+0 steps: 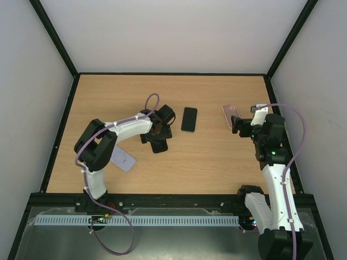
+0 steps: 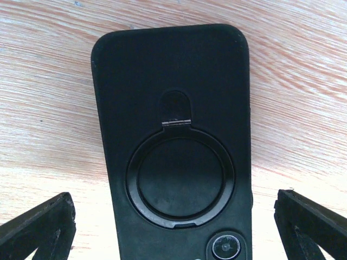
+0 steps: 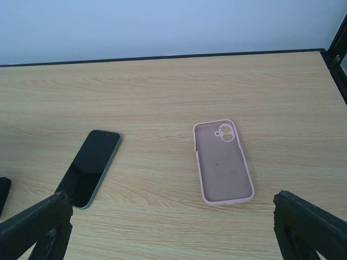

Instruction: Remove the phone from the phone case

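Observation:
A black phone case (image 2: 173,135) lies back up on the wooden table, with a round ring stand on it. A camera lens (image 2: 227,247) of the phone shows in its cutout; the rest of the phone is hidden inside. My left gripper (image 2: 172,199) hangs low over the case, open, one finger on each side of it, not touching. From above, the left gripper (image 1: 157,132) covers most of the case (image 1: 160,145). My right gripper (image 3: 172,197) is open and empty, near the right edge (image 1: 239,125).
A bare dark phone (image 3: 89,167) with a green rim lies screen up mid-table (image 1: 188,119). An empty pink case (image 3: 223,161) lies open side up in front of the right gripper (image 1: 229,114). A pale lilac case or phone (image 1: 123,160) lies by the left arm's elbow.

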`<move>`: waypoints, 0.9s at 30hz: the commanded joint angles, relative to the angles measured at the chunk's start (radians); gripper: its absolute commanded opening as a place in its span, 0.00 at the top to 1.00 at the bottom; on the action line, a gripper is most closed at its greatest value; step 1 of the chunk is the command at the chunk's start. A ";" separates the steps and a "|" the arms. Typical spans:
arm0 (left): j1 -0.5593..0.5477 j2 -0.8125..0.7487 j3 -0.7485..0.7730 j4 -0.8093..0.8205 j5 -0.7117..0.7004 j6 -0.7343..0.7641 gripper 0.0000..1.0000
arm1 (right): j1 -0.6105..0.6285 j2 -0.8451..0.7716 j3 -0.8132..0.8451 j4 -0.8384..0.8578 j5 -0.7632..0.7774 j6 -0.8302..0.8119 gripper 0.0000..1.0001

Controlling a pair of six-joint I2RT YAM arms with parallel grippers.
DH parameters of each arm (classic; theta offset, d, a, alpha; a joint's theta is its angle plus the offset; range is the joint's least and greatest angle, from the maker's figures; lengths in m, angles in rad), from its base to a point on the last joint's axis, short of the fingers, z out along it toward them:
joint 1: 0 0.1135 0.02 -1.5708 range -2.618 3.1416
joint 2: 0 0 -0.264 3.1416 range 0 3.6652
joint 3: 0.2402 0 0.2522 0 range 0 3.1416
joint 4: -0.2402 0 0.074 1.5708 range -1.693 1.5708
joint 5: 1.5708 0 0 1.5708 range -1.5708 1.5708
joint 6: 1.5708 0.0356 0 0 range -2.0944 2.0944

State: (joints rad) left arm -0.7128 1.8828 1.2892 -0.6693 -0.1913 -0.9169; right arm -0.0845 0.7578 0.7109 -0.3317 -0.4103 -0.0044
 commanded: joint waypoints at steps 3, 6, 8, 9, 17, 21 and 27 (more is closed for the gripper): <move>0.060 0.040 0.019 -0.025 0.095 0.007 0.01 | 0.002 0.013 0.012 -0.007 0.027 -0.014 0.02; 0.077 0.078 0.064 -0.047 0.108 0.029 0.03 | 0.002 0.021 0.013 -0.007 0.036 -0.015 0.03; 0.083 0.095 0.086 -0.056 0.113 0.039 0.03 | 0.001 0.021 0.012 -0.006 0.044 -0.014 0.02; 0.085 0.104 0.094 -0.055 0.120 0.043 0.03 | 0.002 0.021 0.012 -0.006 0.048 -0.014 0.02; 0.088 0.155 0.144 -0.123 0.147 0.030 0.13 | 0.002 0.028 0.009 -0.005 0.053 -0.014 0.02; 0.086 0.144 0.131 -0.130 0.172 0.025 0.13 | 0.002 0.034 0.010 -0.007 0.051 -0.015 0.02; 0.075 0.138 0.099 -0.110 0.207 0.039 0.17 | 0.001 0.032 0.006 -0.007 0.052 -0.015 0.02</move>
State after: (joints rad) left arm -0.6300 2.0239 1.4109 -0.7509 -0.0280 -0.8829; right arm -0.0845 0.7914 0.7113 -0.3317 -0.3729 -0.0147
